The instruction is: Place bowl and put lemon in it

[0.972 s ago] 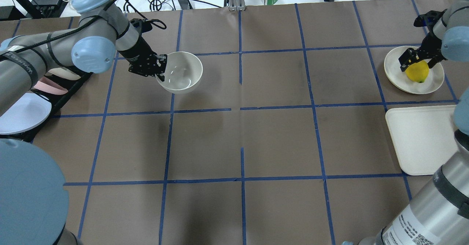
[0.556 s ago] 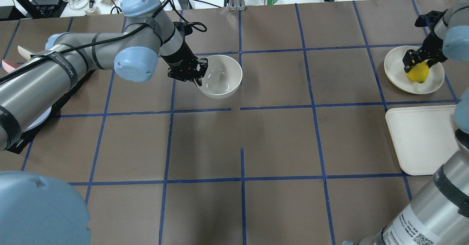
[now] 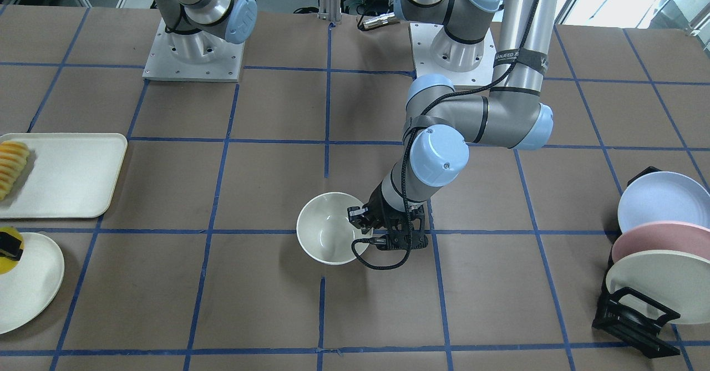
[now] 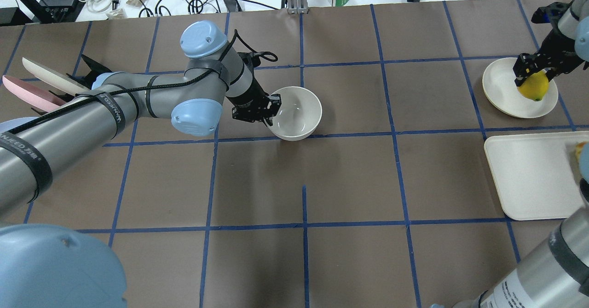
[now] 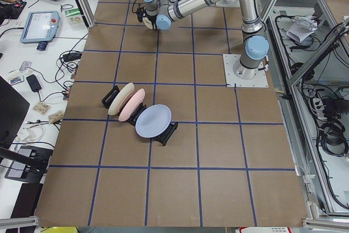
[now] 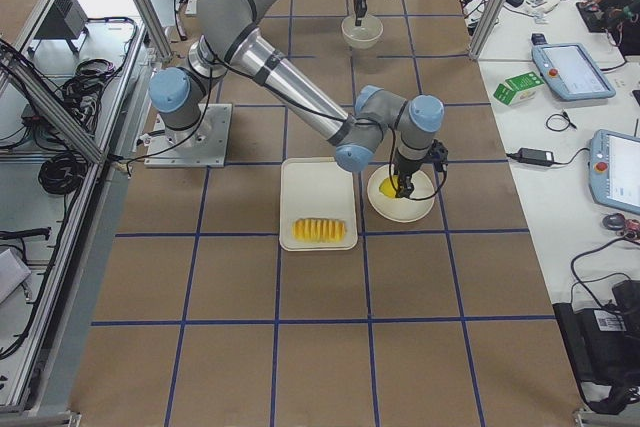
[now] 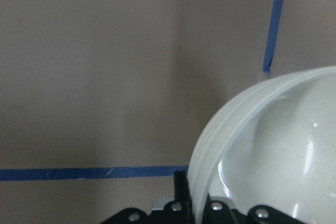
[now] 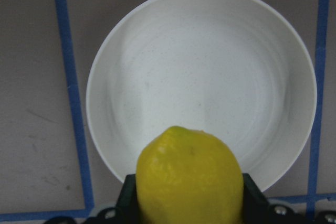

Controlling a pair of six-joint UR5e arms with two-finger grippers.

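taped table (image 4: 349, 179): bowl (image 4: 299, 114) central, tray (image 4: 529, 174) near plate (image 4: 499, 91), rack (image 3: 632, 318) apart

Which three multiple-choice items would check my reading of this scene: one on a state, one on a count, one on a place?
1. How does the left end effector meet the bowl? A. apart from it B. shut on its rim C. beneath it
2. How many plates stand in the rack? A. two B. three C. five
3. Where is the lemon? A. in the bowl B. in the rack C. in the right end effector, over the round plate
Answers: B, it pinches the rim; B, blue, pink, cream; C, the right wrist view shows it gripped above the plate.
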